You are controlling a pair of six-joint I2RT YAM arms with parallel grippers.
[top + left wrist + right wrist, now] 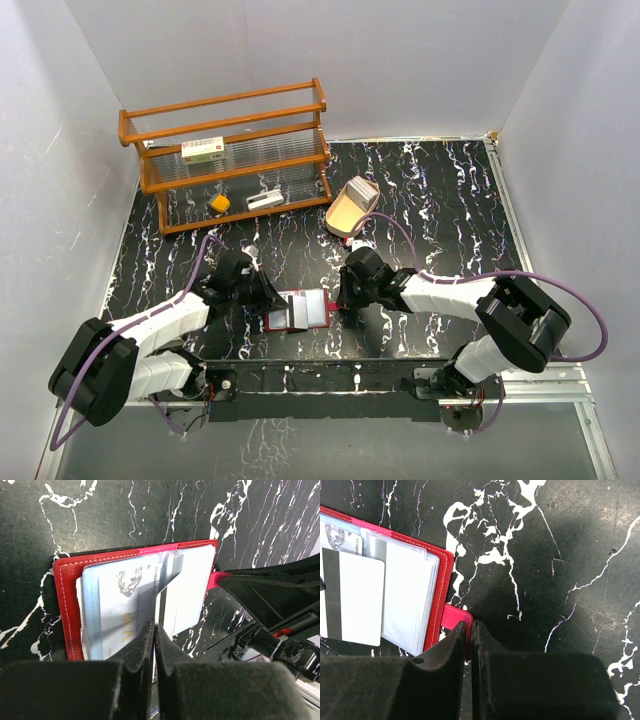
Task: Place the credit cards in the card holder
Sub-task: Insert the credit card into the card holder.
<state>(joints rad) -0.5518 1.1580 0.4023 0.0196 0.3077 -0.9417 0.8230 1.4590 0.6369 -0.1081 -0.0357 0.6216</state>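
Note:
The dark-red card holder (297,311) lies open on the black marbled table between my two grippers. It also shows in the left wrist view (67,605) and the right wrist view (442,580). My left gripper (155,627) is shut on the edge of a pale credit card (177,607) with a dark stripe, held over the holder's bluish-grey pockets. That card also shows in the right wrist view (357,597). Another card marked VIP (120,605) sits in the left pocket. My right gripper (470,625) is shut on the holder's red snap tab (455,616).
A wooden rack (230,160) stands at the back left with a white red-labelled box (203,150) on its shelf, and a yellow item (220,204) and a white item (264,200) below. A tan oval tray (350,210) sits behind the right gripper.

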